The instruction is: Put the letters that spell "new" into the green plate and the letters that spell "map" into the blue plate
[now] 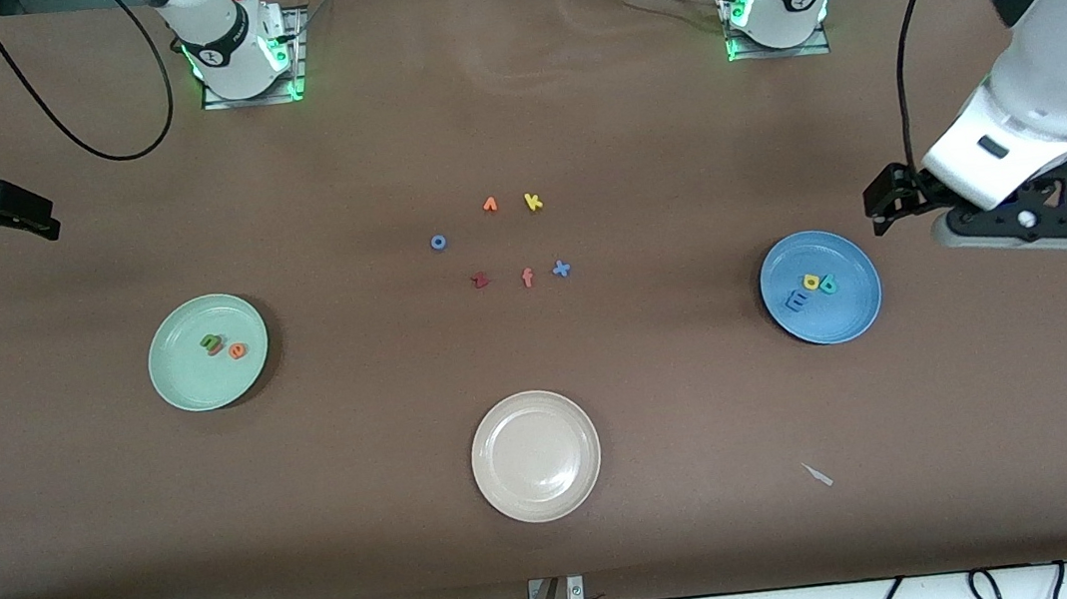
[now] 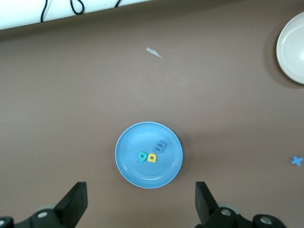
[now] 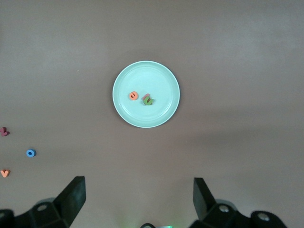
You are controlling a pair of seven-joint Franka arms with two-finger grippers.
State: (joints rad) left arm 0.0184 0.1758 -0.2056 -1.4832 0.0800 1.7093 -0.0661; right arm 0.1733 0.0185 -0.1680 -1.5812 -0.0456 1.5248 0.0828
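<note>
1. Left gripper (image 1: 894,198) hangs wide open and empty near the table edge at the left arm's end, just beside the blue plate (image 1: 847,319). The right gripper (image 1: 21,212), equally open and empty, waits at the right arm's end edge. A beige plate (image 1: 540,490) sits toward the near edge; loose letters (image 1: 507,242) lie mid-table.
2. From the left wrist, the blue m (image 2: 161,146), yellow a (image 2: 152,157) and teal p (image 2: 142,156) lie in that plate.
3. From the right wrist, the green plate (image 3: 164,80) holds the orange e (image 3: 134,96), green n (image 3: 148,101) and pinkish w (image 3: 146,96).

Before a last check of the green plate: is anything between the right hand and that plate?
Nothing visible. The right hand, open, hangs over bare table at the right arm's end, and only bare table lies between it and the green plate. The loose letters lie toward the table's middle, off that path.
</note>
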